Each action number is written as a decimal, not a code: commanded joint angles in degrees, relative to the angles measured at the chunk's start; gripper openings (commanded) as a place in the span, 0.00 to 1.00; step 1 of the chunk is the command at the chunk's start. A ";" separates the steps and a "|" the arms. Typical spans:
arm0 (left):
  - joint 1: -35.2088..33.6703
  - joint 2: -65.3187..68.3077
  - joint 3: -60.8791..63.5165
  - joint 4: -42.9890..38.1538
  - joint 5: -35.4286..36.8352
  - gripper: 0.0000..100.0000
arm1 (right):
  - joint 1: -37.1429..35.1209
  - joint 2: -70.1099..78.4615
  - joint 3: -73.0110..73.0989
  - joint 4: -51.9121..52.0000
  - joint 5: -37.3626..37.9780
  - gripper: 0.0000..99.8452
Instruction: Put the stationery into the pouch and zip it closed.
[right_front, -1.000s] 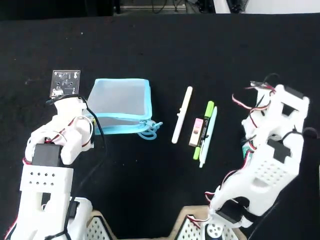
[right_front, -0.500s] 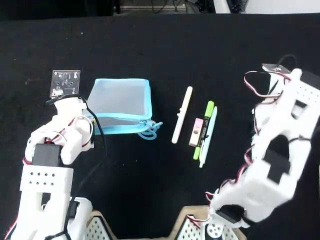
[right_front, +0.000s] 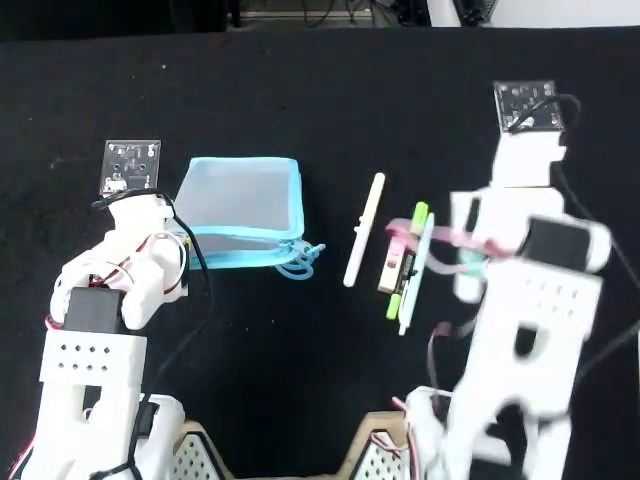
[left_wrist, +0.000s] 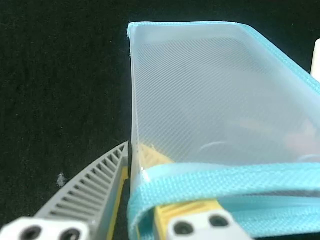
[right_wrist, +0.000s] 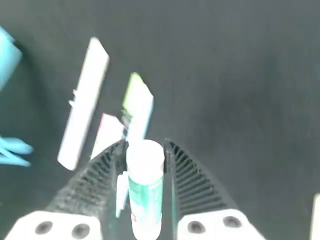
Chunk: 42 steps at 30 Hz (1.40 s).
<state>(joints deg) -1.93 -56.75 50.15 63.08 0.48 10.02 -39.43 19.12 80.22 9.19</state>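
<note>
Pouch (right_front: 245, 205) of pale mesh with blue trim lies on the black bench (right_front: 330, 90), left of centre, its blue zip loops (right_front: 303, 258) at the corner nearest the pens. The left hand (right_front: 172, 248) sits low at the pouch's other near corner, pinched on the blue edge, with one finger under the mesh and the other outside.

Right of the pouch lie a white pen (right_front: 364, 243), a pink eraser (right_front: 397, 262), a green highlighter (right_front: 418, 213) and a light blue pen (right_front: 408, 312), close together.

Just right of them, the right hand (right_wrist: 144, 145) points toward the pens, its fingers closed on a white tube (right_wrist: 145, 185). The tube's green label has print too blurred to read.
</note>
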 joint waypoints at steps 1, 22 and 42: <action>-0.75 0.44 -0.92 0.26 0.35 0.03 | -11.78 -9.54 -0.22 -5.45 -5.27 0.01; -1.01 0.44 -0.92 0.26 0.35 0.03 | -54.15 -20.18 9.71 -27.08 -5.27 0.01; -1.01 0.44 -0.84 0.26 0.35 0.03 | -53.98 -35.21 51.56 -69.98 -5.27 0.01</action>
<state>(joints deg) -1.93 -56.75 50.15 62.99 0.48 -43.96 -73.10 67.47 13.58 3.91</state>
